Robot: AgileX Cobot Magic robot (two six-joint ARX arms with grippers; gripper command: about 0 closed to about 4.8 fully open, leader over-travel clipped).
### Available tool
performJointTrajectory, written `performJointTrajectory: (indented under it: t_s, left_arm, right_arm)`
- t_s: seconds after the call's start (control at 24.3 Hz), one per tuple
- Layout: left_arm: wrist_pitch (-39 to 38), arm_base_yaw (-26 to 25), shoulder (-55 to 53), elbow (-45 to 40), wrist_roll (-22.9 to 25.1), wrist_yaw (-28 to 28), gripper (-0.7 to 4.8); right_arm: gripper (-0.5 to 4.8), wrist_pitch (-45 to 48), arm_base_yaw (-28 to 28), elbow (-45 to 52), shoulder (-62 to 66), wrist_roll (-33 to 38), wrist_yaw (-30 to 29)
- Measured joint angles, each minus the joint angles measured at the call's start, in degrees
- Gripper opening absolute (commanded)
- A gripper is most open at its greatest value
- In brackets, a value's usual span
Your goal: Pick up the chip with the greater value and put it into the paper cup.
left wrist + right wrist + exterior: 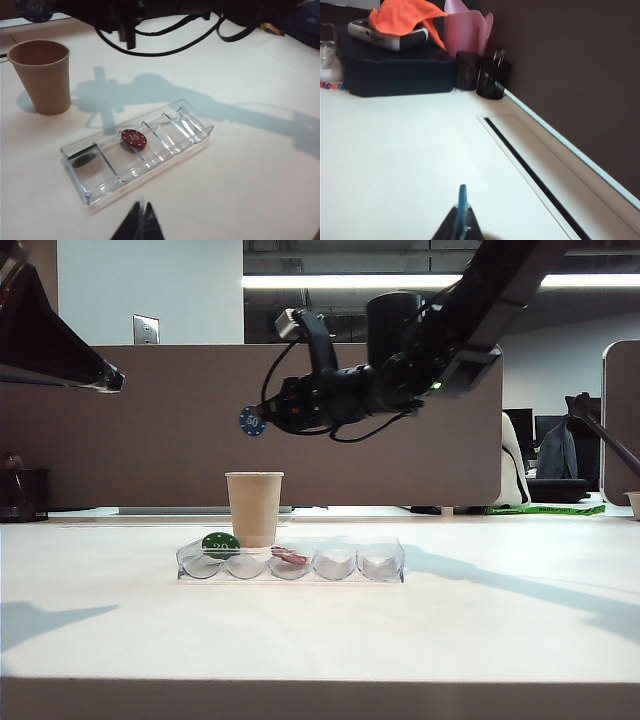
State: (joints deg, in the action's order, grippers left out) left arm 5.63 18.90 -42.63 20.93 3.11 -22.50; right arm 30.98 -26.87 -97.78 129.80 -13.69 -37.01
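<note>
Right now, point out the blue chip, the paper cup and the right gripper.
blue chip [252,421], exterior view, its face.
paper cup [254,508], exterior view, its side wall.
right gripper [460,220], right wrist view, between fingertips clamping the chip.

Paper cup [254,507] just behind tray [385,562]

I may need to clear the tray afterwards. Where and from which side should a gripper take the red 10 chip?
The red 10 chip leans tilted over a divider of the clear tray, its face up. Probably best to come from above and pinch its raised edge across the thickness, as the shut right gripper holds the blue 50 chip above the paper cup.
</note>
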Motion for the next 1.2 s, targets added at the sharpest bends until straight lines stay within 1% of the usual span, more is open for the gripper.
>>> performJointTrajectory:
  t_s: [0.04, 0.08, 0.21, 0.62, 0.78, 0.91, 1.11, 1.2]
  left_arm:
    - [0.0, 0.0, 0.0, 0.0, -0.2, 0.0, -0.06]
    - [0.0, 0.0, 0.0, 0.0, -0.2, 0.0, -0.06]
    - [0.0, 0.0, 0.0, 0.0, -0.2, 0.0, -0.06]
    - [0.0, 0.0, 0.0, 0.0, -0.2, 0.0, -0.06]
    - [0.0, 0.0, 0.0, 0.0, -0.2, 0.0, -0.06]
    - [0.0, 0.0, 0.0, 0.0, -0.2, 0.0, -0.06]
    - [-0.1, 0.0, 0.0, 0.0, -0.2, 0.0, -0.06]
    - [-0.2, 0.0, 0.0, 0.0, -0.2, 0.0, -0.06]
  right_arm:
    - [-0.01, 0.0, -0.5, -1.5, 0.8, 0.2, 0.1]
    - [-0.01, 0.1, -1.1, -2.6, 1.1, 0.2, 1.4]
    - [-0.01, 0.4, -1.5, -2.8, 1.1, 0.2, 4.6]
    - [0.01, -3.0, -1.2, -2.7, 1.2, 0.2, 6.0]
    - [0.54, -3.0, -1.3, -2.7, 1.2, 0.2, 6.0]
    - [0.54, -3.0, -1.3, -2.7, 1.2, 0.2, 7.4]
    - [0.51, -3.0, -1.3, -2.7, 1.2, 0.2, 7.5]
    - [0.35, -2.9, -1.3, -2.7, 1.2, 0.2, 7.5]
